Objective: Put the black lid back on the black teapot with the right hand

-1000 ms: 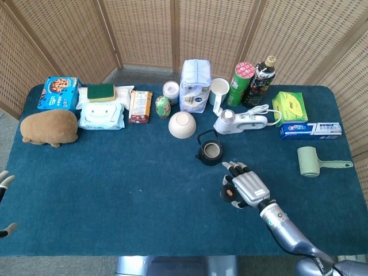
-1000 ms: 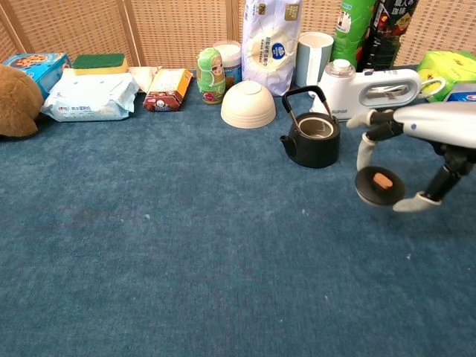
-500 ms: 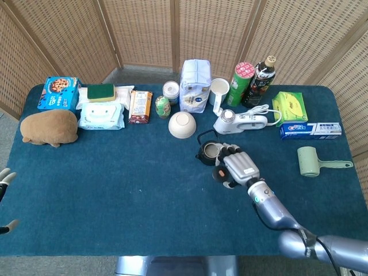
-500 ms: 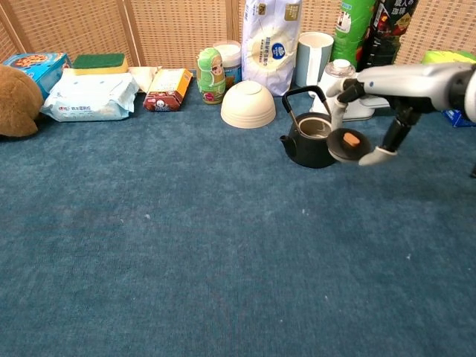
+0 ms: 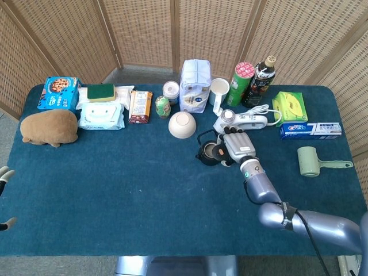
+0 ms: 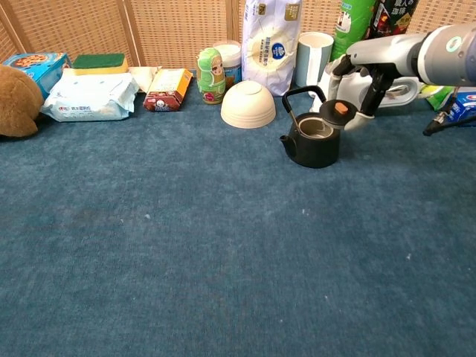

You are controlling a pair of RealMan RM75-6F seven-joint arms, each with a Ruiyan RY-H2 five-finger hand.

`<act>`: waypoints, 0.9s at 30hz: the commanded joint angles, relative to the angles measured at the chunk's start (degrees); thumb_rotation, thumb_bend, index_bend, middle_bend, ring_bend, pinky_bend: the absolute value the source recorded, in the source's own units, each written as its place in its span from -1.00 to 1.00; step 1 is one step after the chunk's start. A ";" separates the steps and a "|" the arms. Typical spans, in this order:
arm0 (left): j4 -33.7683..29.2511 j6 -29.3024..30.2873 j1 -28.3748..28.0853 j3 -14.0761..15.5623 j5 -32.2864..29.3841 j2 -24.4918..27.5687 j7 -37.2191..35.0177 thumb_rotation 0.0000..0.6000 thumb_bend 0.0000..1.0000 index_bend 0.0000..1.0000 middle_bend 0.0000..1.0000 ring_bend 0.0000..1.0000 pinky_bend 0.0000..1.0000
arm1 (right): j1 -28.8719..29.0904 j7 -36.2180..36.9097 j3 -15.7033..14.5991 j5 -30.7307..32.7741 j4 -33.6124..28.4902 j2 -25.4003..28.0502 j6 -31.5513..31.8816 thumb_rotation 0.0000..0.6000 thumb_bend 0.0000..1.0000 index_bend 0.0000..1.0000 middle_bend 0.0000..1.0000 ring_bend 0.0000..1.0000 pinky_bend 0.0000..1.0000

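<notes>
The black teapot (image 6: 312,140) stands upright on the blue table, handle raised and mouth uncovered; the head view shows the teapot (image 5: 207,151) just left of my right hand (image 5: 237,148). That right hand (image 6: 370,68) pinches the black lid (image 6: 339,112), which has an orange knob and hangs tilted just above the pot's right rim. In the head view the hand hides most of the lid. Only the fingertips of my left hand (image 5: 4,173) show at the far left edge, spread and holding nothing.
A cream bowl (image 6: 248,104) sits left of and behind the pot. A white appliance (image 6: 387,88), a white cup (image 6: 314,58) and a white bag (image 6: 271,44) stand close behind it. Bottles, boxes and a green lint roller (image 5: 313,161) lie to the right.
My right hand has carried the lid up and leftward from low over the table to just above the teapot's right rim. The left hand has stayed put.
</notes>
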 commanded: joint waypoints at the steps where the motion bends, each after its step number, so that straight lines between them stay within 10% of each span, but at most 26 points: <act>1: 0.07 0.03 0.00 -0.04 -0.15 0.18 -0.39 1.00 -0.76 -1.00 -1.00 -1.00 -0.91 | 2.06 -0.89 -0.12 3.43 1.87 -0.82 0.21 1.00 -0.44 -0.24 -0.92 -0.97 -1.00; 27: 0.02 -0.28 -0.18 -0.30 -1.31 0.74 -1.40 1.00 -0.76 -1.00 -1.00 -1.00 -0.91 | 5.86 0.13 -1.78 9.00 5.76 -4.70 2.06 1.00 -0.44 -0.24 -0.92 -0.98 -1.00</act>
